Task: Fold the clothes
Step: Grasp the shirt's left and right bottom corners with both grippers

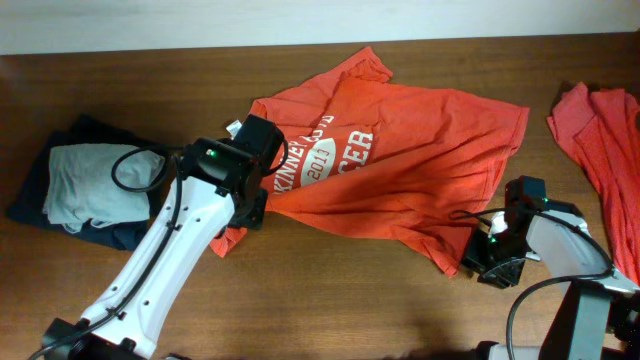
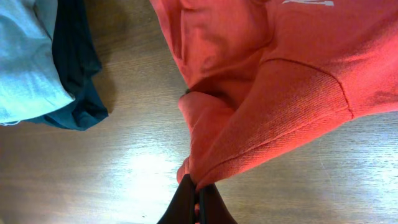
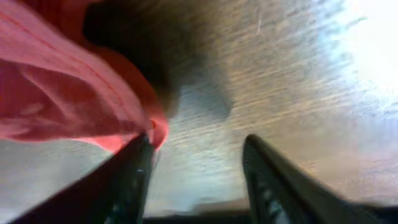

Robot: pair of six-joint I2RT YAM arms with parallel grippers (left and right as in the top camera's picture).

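An orange-red T-shirt with white "SOCCER 2013" print lies crumpled across the middle of the table. My left gripper is shut on a fold of this shirt at its left edge, near the sleeve. My right gripper is open just off the shirt's lower right corner; its left finger touches the hem, with bare wood between the fingers. In the overhead view the right gripper sits at that corner. A second orange-red shirt lies bunched at the far right edge.
A folded pale grey garment lies on a folded navy one at the left; both also show in the left wrist view. The wooden table runs along the front. A white wall edge borders the back.
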